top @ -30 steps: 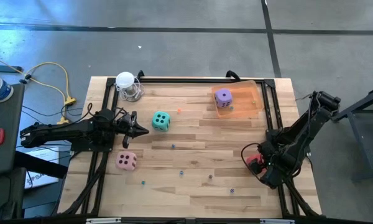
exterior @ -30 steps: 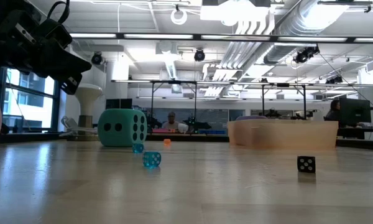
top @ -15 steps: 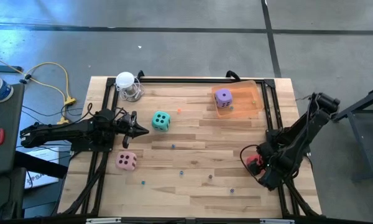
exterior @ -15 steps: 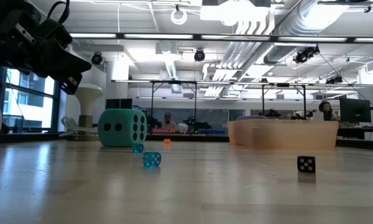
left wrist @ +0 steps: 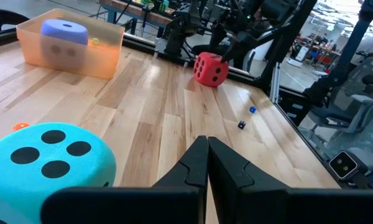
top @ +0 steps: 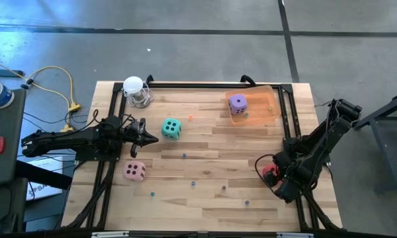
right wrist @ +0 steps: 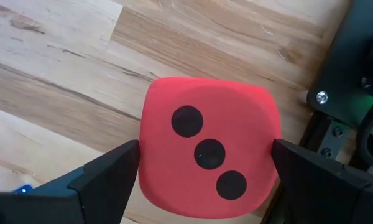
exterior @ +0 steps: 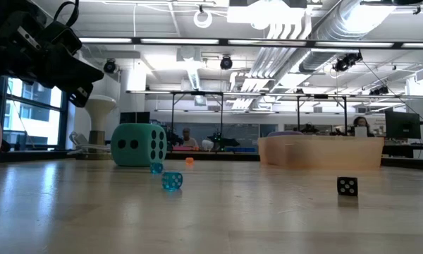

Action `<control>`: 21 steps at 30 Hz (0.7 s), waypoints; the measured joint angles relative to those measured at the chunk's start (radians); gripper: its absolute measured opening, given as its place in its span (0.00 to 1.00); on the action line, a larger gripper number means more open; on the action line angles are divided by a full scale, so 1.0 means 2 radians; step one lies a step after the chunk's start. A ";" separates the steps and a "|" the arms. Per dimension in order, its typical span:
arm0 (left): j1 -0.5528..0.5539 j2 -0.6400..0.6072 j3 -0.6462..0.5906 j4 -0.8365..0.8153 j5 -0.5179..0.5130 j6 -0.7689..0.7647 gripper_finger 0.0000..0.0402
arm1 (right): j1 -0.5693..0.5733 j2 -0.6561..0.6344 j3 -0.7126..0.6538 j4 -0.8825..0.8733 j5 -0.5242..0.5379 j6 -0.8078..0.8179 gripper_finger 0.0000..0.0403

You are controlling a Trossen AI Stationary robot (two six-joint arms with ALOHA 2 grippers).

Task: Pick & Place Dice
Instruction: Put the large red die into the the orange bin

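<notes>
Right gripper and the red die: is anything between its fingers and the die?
Nothing. In the right wrist view the right gripper straddles the red die, one finger on each side, with only slim gaps of bare wood showing.

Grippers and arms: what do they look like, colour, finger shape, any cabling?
Both arms are dark, near-black jointed links. The left gripper has two matte black fingers tapering to a point, on a wide black crossbar. The right gripper has broad, flat black fingers with angled edges. No markings are clearly visible on either, but loose black cables are visible on both.
</notes>
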 joint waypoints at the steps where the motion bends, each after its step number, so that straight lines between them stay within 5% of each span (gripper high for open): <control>1: 0.000 0.000 0.000 0.000 0.000 0.000 0.01 | 0.000 0.000 0.000 0.000 0.000 -0.004 0.89; 21: 0.000 0.000 0.000 0.000 0.000 -0.002 0.01 | 0.000 0.000 0.000 -0.041 -0.020 0.015 0.89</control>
